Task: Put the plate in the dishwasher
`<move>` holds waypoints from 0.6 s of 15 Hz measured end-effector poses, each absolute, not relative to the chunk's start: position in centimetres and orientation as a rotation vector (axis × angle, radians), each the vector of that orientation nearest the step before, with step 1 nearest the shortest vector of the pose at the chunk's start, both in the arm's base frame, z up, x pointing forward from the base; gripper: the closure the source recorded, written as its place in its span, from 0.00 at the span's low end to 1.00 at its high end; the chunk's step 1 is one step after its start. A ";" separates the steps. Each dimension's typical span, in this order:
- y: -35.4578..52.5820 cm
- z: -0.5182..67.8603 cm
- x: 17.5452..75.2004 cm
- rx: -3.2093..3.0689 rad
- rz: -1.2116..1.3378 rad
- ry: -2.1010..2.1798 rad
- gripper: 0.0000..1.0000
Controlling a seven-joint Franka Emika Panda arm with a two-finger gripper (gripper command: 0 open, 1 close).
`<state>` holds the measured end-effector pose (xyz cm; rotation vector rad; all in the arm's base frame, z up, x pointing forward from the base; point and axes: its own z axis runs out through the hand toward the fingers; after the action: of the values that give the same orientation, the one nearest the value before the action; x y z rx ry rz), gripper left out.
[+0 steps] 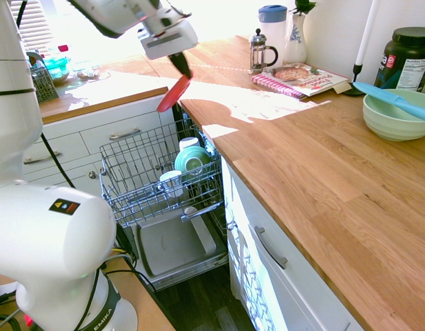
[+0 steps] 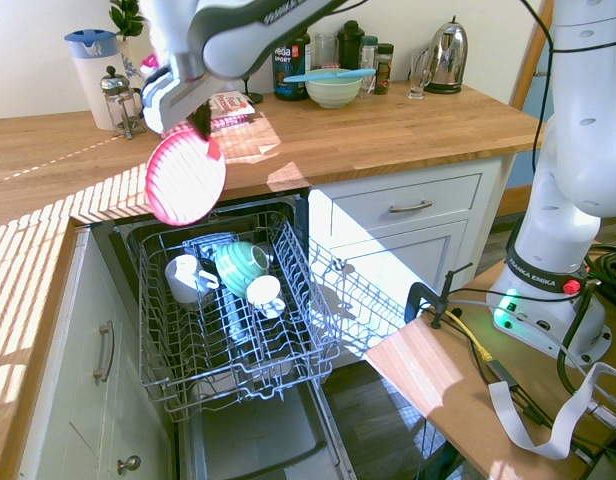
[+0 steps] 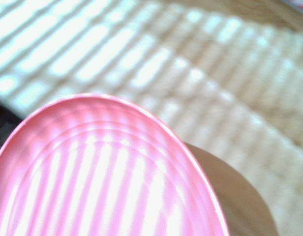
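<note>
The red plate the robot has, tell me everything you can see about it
The flat, round coral-red plate has a low rim and faint concentric rings inside; it looks like plain, matte plastic. It is steeply tilted, and striped sunlight washes its face pale pink. The black two-finger gripper is shut on its edge, holding it in the air near the counter corner, above the back of the grey wire dishwasher rack. Nothing else visibly touches it.

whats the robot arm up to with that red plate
The arm's gripper is closed on the edge of the coral-red plate, holding it tilted in the air by the counter's edge. Below, the dishwasher's wire rack is pulled out and already holds a green bowl and white mugs. The plate is not in the rack yet.
</note>
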<state>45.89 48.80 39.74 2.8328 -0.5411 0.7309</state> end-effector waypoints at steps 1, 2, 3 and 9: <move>52.5 37.1 43.1 2.780 0.775 -0.474 1.00; 55.3 34.2 41.0 2.723 0.812 -0.401 1.00; 56.9 31.1 39.9 2.663 0.841 -0.335 1.00; 59.5 23.6 38.1 2.304 0.954 -0.072 1.00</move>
<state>38.08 59.50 23.58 2.3035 -0.0719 0.9535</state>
